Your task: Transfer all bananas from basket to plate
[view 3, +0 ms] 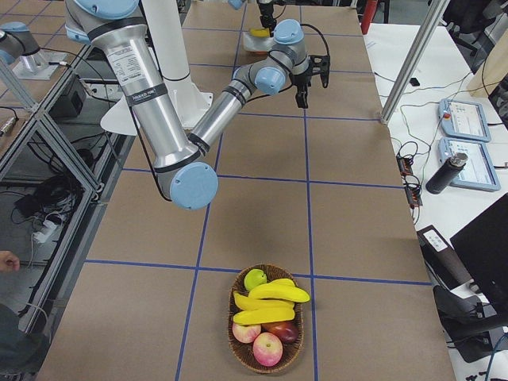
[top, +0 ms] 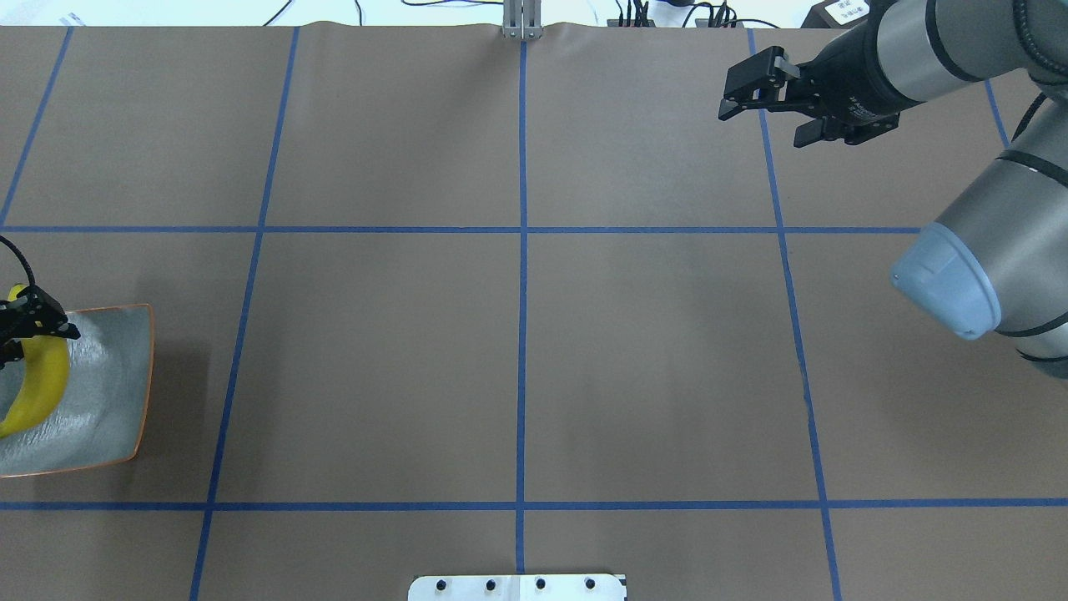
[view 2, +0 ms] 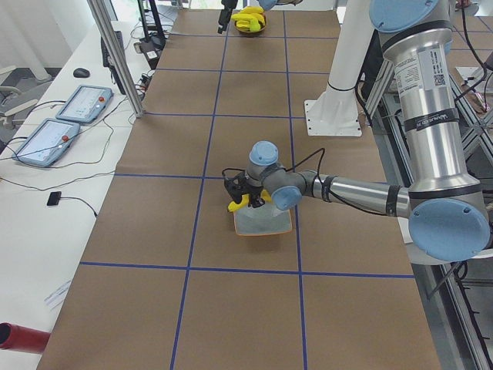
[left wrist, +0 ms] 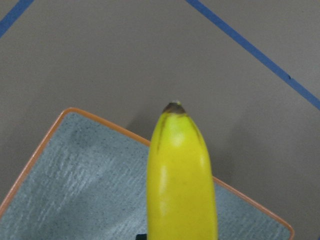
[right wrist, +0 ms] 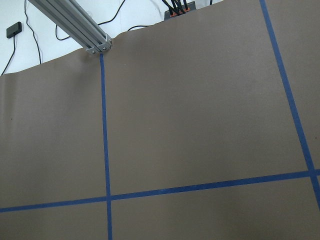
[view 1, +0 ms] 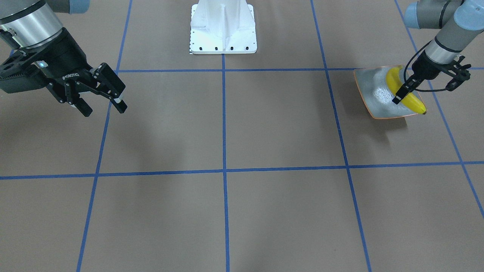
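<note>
One yellow banana [view 1: 414,104] is held above the grey-green plate [view 1: 372,90], its dark tip hanging just over the orange rim. My left gripper [view 1: 423,94] grips it between its fingers, low over the plate. In the left wrist view the banana [left wrist: 181,180] fills the lower middle above the plate [left wrist: 75,180]. At the table's other end the basket [view 3: 238,345] holds more bananas [view 3: 266,316] with apples and a green fruit. High over the bare table my right gripper [top: 763,125] is open and holds nothing.
The white robot base [view 1: 223,26] stands at the middle of the robot's side. An aluminium post [right wrist: 75,25] rises at the far table edge. Blue tape lines divide the brown table cover [top: 517,367]. Tablets [view 2: 46,139] lie on a side bench.
</note>
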